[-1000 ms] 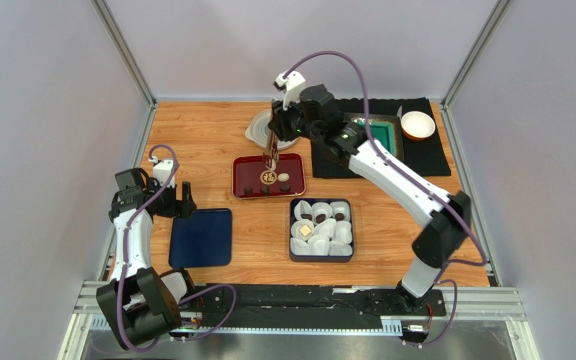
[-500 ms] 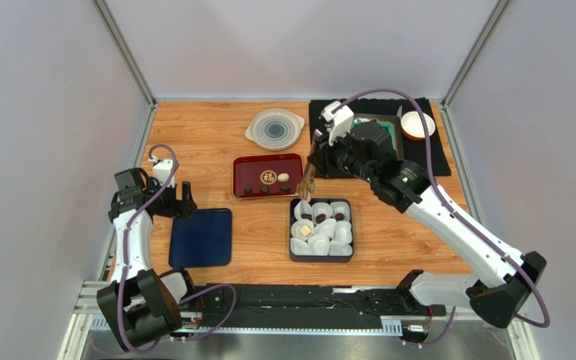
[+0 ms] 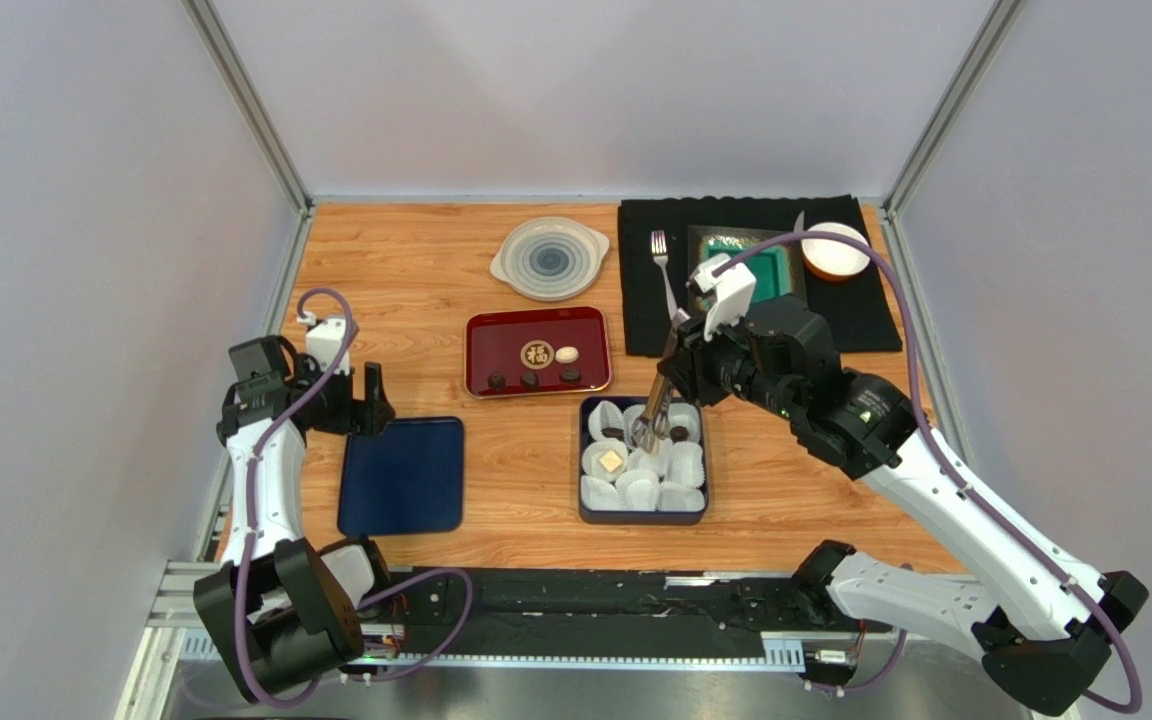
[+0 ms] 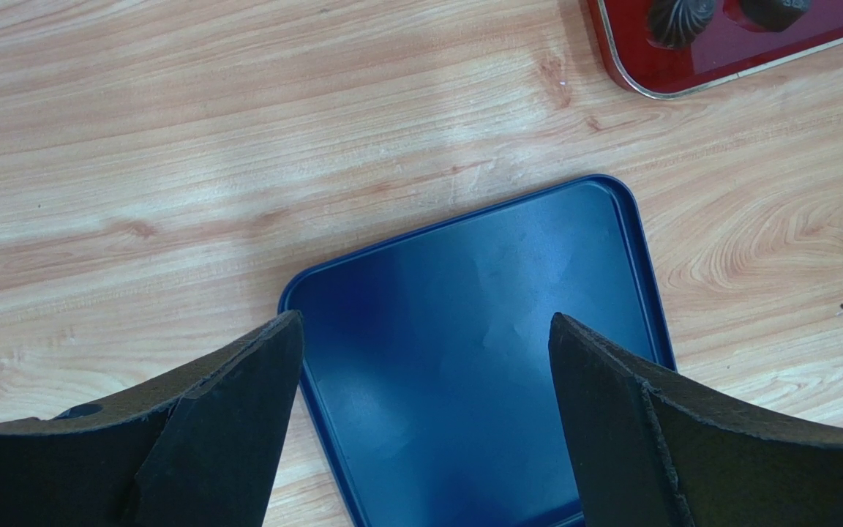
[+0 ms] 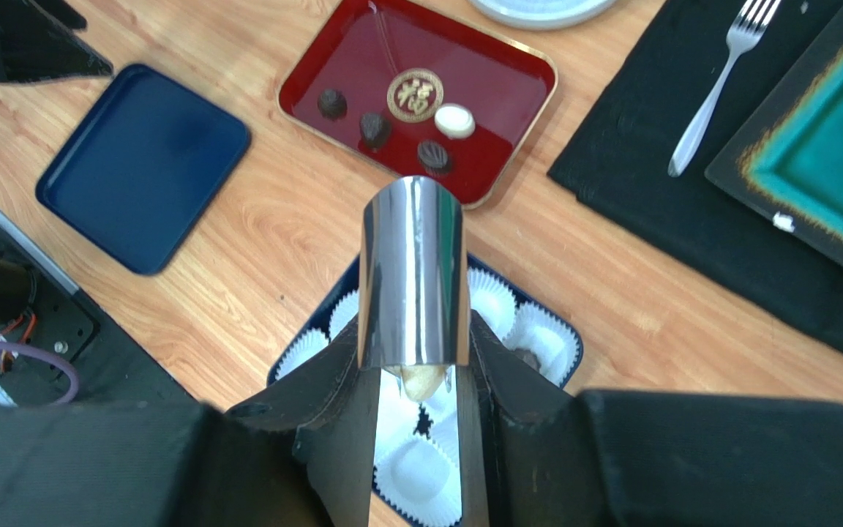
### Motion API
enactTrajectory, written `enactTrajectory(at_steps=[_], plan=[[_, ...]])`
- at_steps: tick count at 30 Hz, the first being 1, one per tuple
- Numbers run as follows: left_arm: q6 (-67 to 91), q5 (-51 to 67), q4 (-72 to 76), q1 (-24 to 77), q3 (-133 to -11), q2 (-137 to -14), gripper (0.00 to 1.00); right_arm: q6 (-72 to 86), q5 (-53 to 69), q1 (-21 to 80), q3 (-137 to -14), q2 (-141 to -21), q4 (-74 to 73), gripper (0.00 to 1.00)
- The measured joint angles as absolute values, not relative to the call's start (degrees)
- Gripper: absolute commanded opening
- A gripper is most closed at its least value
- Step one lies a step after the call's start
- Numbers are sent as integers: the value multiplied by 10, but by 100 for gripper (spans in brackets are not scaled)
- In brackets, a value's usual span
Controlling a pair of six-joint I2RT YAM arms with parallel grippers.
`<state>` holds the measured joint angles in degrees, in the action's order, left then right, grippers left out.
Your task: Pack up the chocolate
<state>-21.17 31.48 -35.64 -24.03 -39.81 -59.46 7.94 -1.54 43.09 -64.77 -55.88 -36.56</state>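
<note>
Four chocolate pieces (image 5: 374, 127) lie on the red tray (image 5: 503, 66), at nine o'clock from the right gripper (image 5: 420, 368), the nearer one, which is clamped on steel tongs (image 5: 413, 264) above the cup-lined box (image 3: 644, 519). A tan piece (image 5: 423, 383) shows between the blades; held or not, I cannot tell. The gold emblem (image 5: 414, 96) reads 福. The left gripper (image 4: 424, 329) gapes over the blue tray (image 4: 503, 417).

Four chocolates (image 5: 374, 126) lie on the one red tray (image 5: 503, 77): three dark rounds (image 5: 331, 103) and one cream-white piece (image 5: 456, 120). The one dark blue box (image 3: 644, 519) shows one tan piece (image 3: 611, 461) and at least two dark ones (image 3: 678, 434); its white paper cups (image 3: 683, 468) are too crowded to count. One each: navy tray (image 3: 403, 476), fork (image 3: 663, 267), teal plate (image 5: 822, 154), bowl (image 3: 835, 249), grey round plate (image 3: 549, 258), black mat (image 3: 639, 300), metal tongs (image 5: 415, 275).
</note>
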Motion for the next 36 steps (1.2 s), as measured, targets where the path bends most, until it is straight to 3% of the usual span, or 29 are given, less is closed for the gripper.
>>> enactTrajectory(at_steps=[28, 36], plan=[[-211, 319, -358, -240, -404, -595, 90, 92, -51, 437, -607, -563, -366, 22], [-211, 319, -358, -240, -407, -595, 90, 92, -51, 437, -606, -570, -359, 30]])
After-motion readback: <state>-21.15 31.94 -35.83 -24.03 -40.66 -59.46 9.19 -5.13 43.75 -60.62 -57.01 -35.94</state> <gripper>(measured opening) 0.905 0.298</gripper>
